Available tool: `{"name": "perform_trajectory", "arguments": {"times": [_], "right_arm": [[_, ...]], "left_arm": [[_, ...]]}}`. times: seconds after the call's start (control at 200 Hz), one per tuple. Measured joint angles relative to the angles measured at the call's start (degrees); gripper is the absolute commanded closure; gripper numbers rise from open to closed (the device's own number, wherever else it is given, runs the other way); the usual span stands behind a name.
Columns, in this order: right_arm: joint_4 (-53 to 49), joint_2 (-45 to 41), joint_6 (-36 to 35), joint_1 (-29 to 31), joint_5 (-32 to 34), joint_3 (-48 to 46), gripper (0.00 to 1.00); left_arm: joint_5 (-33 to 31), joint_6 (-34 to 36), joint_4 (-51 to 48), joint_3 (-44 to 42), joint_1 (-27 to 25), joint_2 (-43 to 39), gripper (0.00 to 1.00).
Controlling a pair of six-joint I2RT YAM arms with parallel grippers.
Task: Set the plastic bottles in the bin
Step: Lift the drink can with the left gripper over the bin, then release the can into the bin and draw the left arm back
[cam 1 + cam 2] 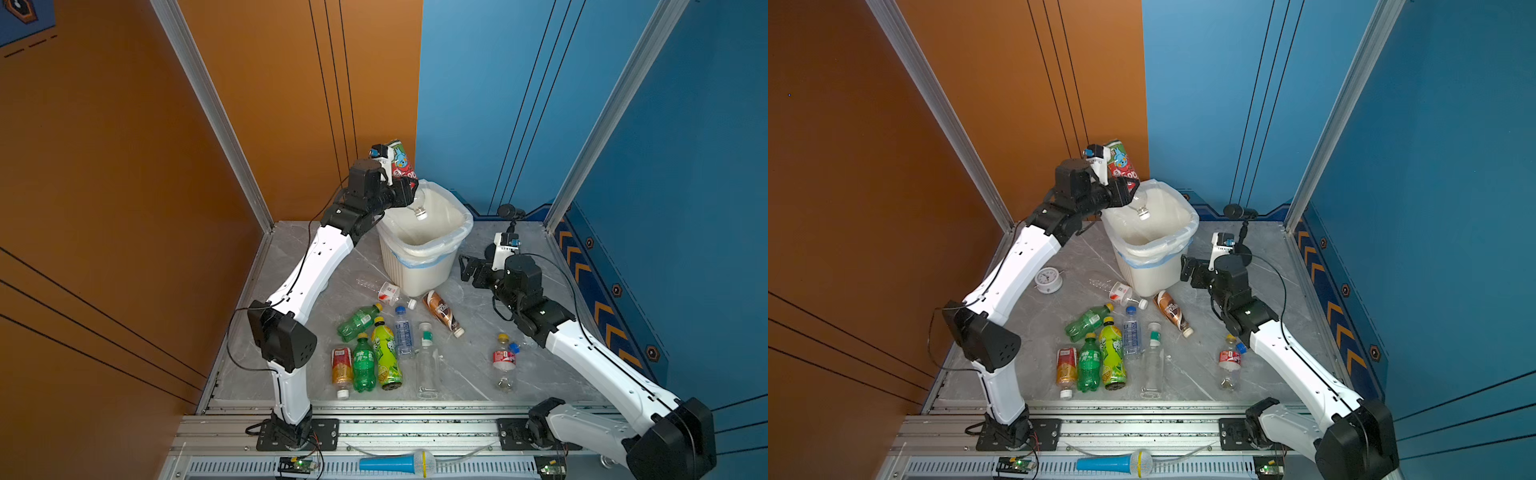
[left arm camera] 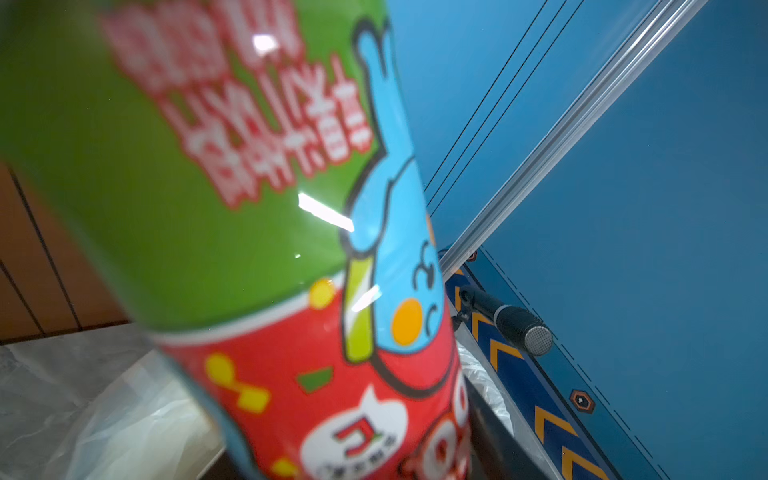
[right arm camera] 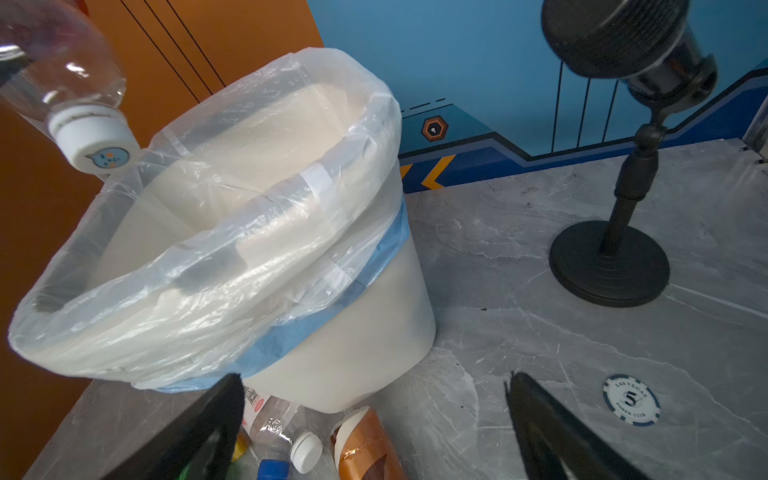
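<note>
A: What's lying nearest to us?

B: Loose bottles are lying on their sides on the table. Most are bunching near the middle, with one red-labelled bottle lying apart on the right. I'm counting at least nine. Something blue-capped beside the right arm is too hidden to call.

A: And a bit farther?

B: A brown bottle and a clear bottle are lying just in front of the bin. The right claw is hovering just right of the bin's near wall, its jaws standing wide apart and gripping nothing.

A: So which one is working?

B: The left claw. It's reaching over the bin's far-left rim, squeezing a bottle with a green and red label. That bottle is hanging upside down, its white cap pointing into the bin's mouth and, as far as I can tell, not touching the liner.

A: Anything sitting inside?

B: I'm not seeing any, though the bottom is mostly hidden.

A: How far along, then?

B: I'm judging it as barely starting. One bottle is about to drop, and every one on the table is waiting for pickup. Beyond the bin on the right, a black stand is standing clear of the work.
</note>
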Motion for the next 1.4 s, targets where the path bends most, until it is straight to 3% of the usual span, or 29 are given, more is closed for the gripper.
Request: {"name": "perform_trajectory", "arguments": {"times": [0.115, 0.265, 0.491, 0.591, 0.731, 0.921, 1.101, 1.397], "right_arm": [[-0.09, 0.00, 0.02, -0.31, 0.00, -0.02, 0.00], [-0.44, 0.00, 0.20, -0.31, -0.02, -0.09, 0.00], [-0.50, 0.00, 0.52, -0.31, -0.02, -0.09, 0.00], [-0.76, 0.02, 1.20, -0.31, -0.07, -0.09, 0.00], [-0.92, 0.44, 1.99, -0.31, -0.63, -0.09, 0.00], [-0.98, 1.95, 3.02, -0.31, -1.20, -0.09, 0.00], [-1.53, 3.08, 3.74, -0.28, -1.57, -0.09, 0.00], [-4.98, 3.63, 6.40, 2.82, -2.14, -0.15, 0.00]], "left_arm": [[0.79, 0.68, -2.93, 1.64, -0.37, 2.14, 0.39], [0.98, 1.29, -5.25, 1.86, -0.42, 2.49, 0.00], [0.70, 2.60, -6.32, 1.01, -0.42, 0.79, 0.02], [-0.50, 3.10, -5.62, -4.20, -0.59, -4.04, 0.02], [-4.07, 3.39, 0.72, -21.07, -0.70, -17.59, 0.02], [-13.62, 0.83, 13.29, -52.61, -0.79, -38.21, 0.02], [-21.03, -3.52, 13.46, -71.63, -0.61, -46.77, 0.02], [-25.40, -6.82, 12.46, -74.77, 0.61, -50.10, 0.02]]}}
